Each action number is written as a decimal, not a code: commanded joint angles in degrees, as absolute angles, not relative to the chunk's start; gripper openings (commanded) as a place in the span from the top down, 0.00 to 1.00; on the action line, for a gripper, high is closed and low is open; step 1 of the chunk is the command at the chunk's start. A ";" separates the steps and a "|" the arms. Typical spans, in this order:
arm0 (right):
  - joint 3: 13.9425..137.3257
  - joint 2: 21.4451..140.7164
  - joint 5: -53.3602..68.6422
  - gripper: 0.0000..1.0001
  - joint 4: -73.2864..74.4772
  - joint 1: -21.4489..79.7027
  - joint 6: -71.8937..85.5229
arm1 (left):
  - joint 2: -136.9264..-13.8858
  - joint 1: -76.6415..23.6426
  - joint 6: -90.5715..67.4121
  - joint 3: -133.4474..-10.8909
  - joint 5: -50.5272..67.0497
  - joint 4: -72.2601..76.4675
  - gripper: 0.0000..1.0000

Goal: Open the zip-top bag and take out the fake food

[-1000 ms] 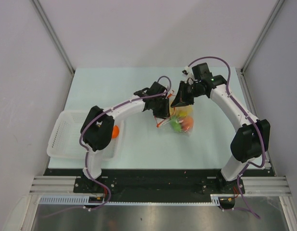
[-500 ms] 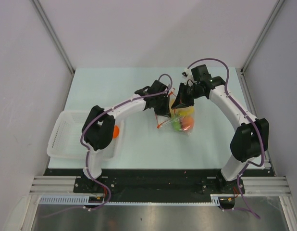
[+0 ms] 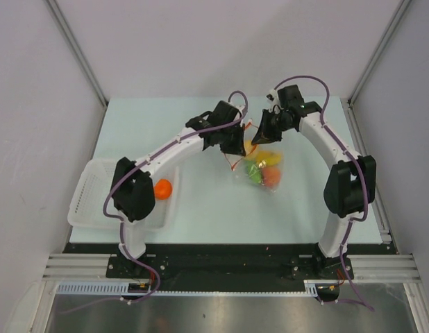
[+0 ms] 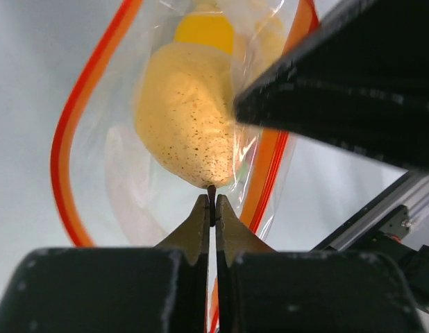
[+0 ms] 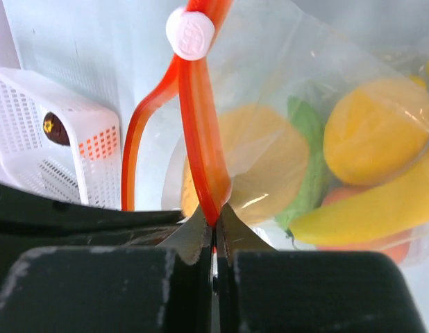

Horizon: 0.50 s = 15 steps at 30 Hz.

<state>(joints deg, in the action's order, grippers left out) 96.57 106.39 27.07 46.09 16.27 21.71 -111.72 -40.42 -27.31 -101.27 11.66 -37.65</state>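
Higher in the picture now, my left gripper (image 4: 212, 205) pinches the stem of the yellow fake food and my right gripper (image 5: 215, 216) the open zip-top bag (image 3: 263, 173); next, pull the food out.

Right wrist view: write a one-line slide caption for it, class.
Right gripper pinches the red-orange zip strip of the zip-top bag below its white slider, fake food inside.

Lab cell: grey panels (image 3: 34, 104), aluminium rails (image 3: 82, 266)
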 commanded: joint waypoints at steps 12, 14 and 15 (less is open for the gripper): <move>113.29 117.42 25.58 1.00 44.38 16.17 17.31 | -97.92 -32.61 -20.21 -104.86 -4.99 -43.77 1.00; 114.86 118.64 25.66 1.00 44.39 16.08 17.14 | -94.49 -31.30 -20.91 -102.14 -6.76 -42.20 1.00; 115.66 119.09 25.66 1.00 44.38 16.08 16.88 | -93.26 -30.94 -21.18 -101.00 -7.99 -41.93 1.00</move>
<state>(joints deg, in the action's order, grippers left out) 110.67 117.56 26.22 45.32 16.01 18.79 -101.08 -32.64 -21.85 -102.85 -0.80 -43.86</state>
